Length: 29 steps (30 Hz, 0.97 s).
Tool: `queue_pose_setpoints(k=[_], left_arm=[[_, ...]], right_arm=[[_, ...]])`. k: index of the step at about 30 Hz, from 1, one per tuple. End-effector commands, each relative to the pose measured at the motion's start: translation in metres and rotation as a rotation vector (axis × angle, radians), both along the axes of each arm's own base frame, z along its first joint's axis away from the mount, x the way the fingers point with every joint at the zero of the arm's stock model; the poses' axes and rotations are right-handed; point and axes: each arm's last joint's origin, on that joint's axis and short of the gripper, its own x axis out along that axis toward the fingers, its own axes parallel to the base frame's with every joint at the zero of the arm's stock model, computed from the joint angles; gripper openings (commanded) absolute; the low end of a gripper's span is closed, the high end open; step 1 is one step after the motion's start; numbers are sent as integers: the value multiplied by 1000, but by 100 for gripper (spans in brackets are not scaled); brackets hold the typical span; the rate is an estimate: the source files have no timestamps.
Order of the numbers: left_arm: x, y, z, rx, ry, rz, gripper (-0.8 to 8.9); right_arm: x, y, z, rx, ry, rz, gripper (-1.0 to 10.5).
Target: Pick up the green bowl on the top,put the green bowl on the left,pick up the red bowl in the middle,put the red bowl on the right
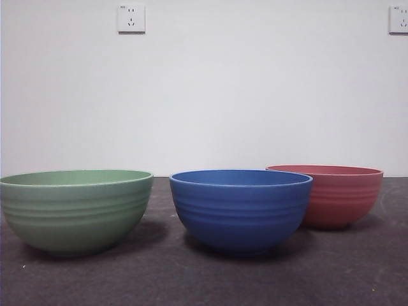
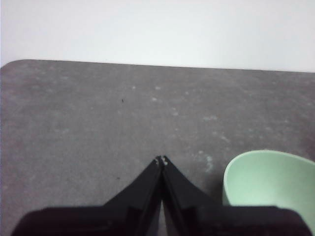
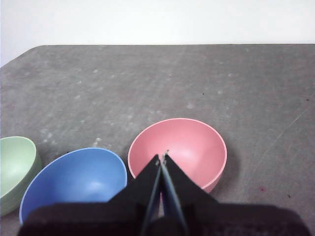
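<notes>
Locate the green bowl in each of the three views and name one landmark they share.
Front view: the green bowl stands at the left edge, beside the blue bowl.
Left wrist view: only part of it shows, at the lower right corner, next to the shut left hand.
Right wrist view: cut off at the left edge, beyond the blue bowl.
Shared landmark: the grey table.
</notes>
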Motion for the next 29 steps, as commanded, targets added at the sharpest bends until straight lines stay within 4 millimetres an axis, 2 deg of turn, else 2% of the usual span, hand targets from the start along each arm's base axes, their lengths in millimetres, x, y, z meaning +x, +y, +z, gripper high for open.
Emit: queue_pose_setpoints(k=[1, 10, 29], left_arm=[[2, 0, -8, 22, -1, -2, -3], [7, 0, -31, 43, 45, -4, -3], [7, 0, -30, 9, 40, 2, -3]], right_arm=[[0, 0, -1, 7, 3, -4, -17], [0, 0, -1, 6, 3, -4, -17], [0, 0, -2, 4, 7, -4, -17]])
